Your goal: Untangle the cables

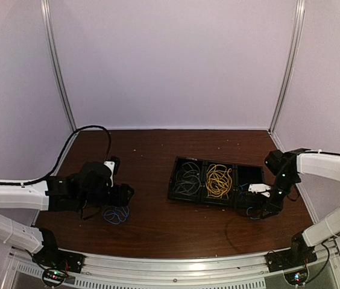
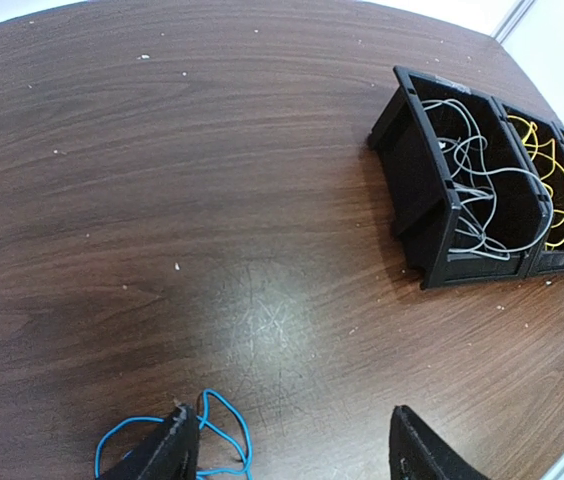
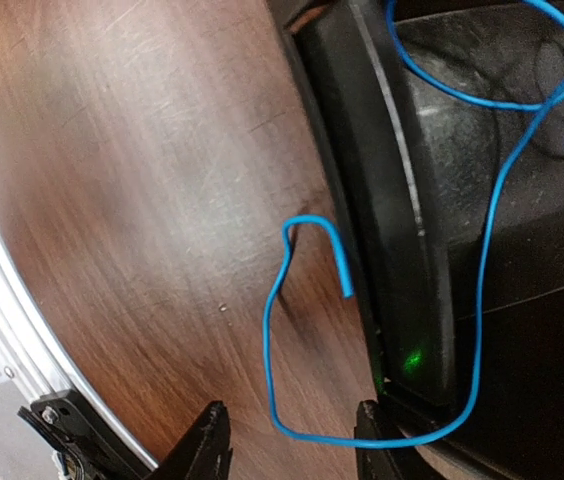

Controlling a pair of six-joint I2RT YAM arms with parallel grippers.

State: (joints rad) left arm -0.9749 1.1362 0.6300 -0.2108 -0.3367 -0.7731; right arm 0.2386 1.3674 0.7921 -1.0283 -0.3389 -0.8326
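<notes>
Blue cable overhanging bin: we found left gripper, right gripper apart; advised grasping mid-loop, dropping inside.

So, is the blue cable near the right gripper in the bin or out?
Partly out: blue cable loops over bin rim onto table.

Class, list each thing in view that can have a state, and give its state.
grey cables: tangled, in the left bin
yellow cables: tangled, in the middle bin
left blue cable: looped, loose on the table
right blue cable: trailing from the right bin onto the table
left end effector: open, holding nothing
right end effector: open, straddling the right blue cable
</notes>
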